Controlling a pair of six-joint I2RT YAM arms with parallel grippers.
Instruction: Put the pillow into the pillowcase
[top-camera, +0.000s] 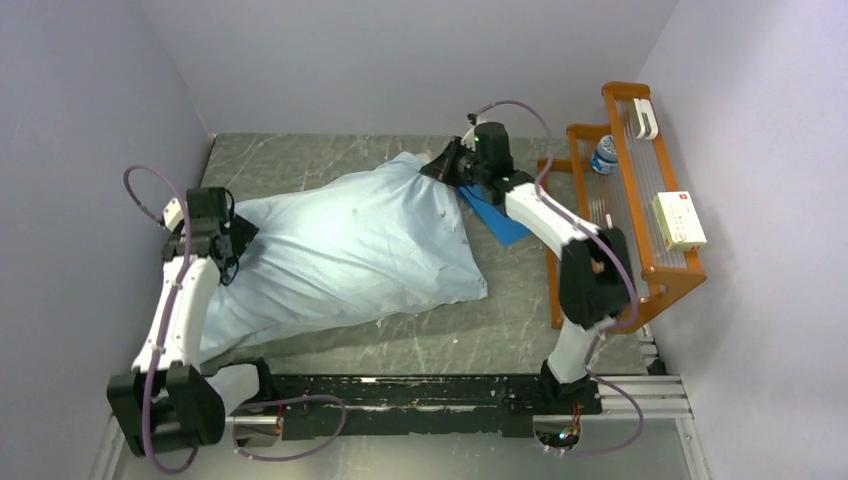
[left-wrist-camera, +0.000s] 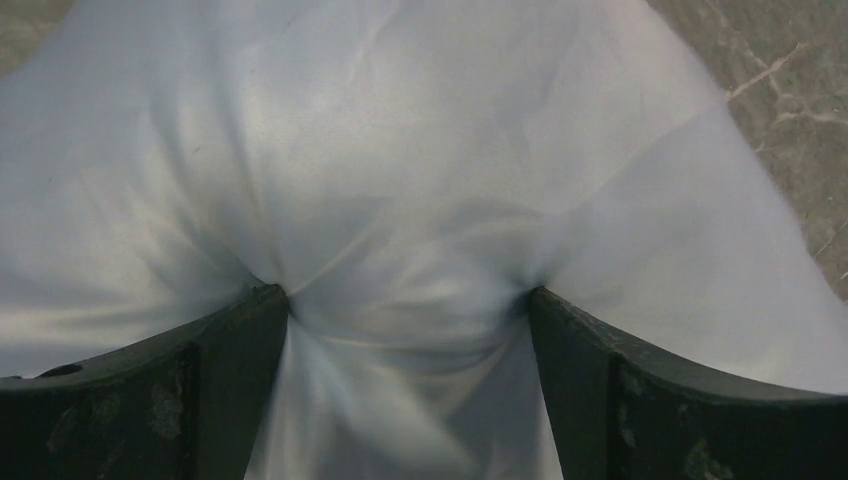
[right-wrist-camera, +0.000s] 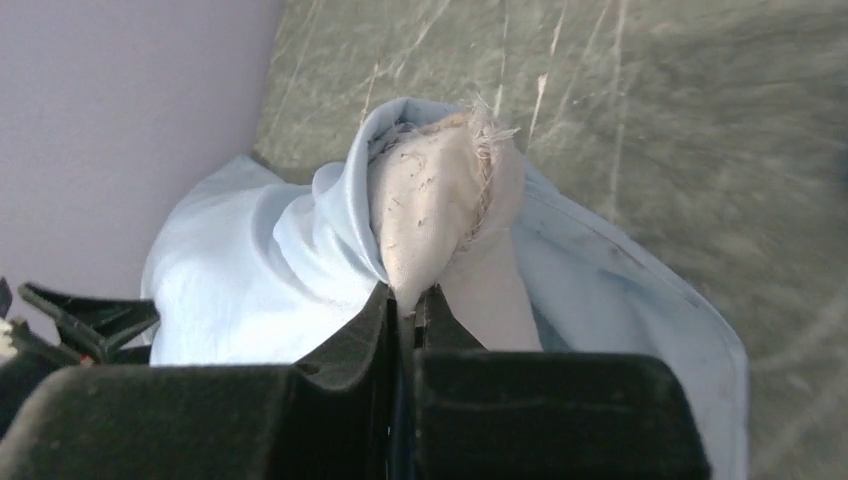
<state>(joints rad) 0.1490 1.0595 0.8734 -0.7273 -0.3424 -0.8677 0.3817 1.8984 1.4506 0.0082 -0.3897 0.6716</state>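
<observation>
The light blue pillowcase (top-camera: 340, 250) lies plump across the table, filled by the pillow. In the right wrist view an off-white frayed corner of the pillow (right-wrist-camera: 430, 200) sticks out of the pillowcase's (right-wrist-camera: 250, 260) open end. My right gripper (top-camera: 448, 165) is at that far right end, and in its wrist view it (right-wrist-camera: 408, 298) is shut on the pillow corner. My left gripper (top-camera: 235, 245) is at the left end. In its wrist view the pillowcase (left-wrist-camera: 400, 150) bulges up between its spread fingers (left-wrist-camera: 240, 350).
A small flat darker-blue square (top-camera: 497, 218) lies under the right arm. A wooden rack (top-camera: 640, 270) stands at the right with a bottle (top-camera: 604, 153) and a white box (top-camera: 678, 220). Walls close in on the left and at the back.
</observation>
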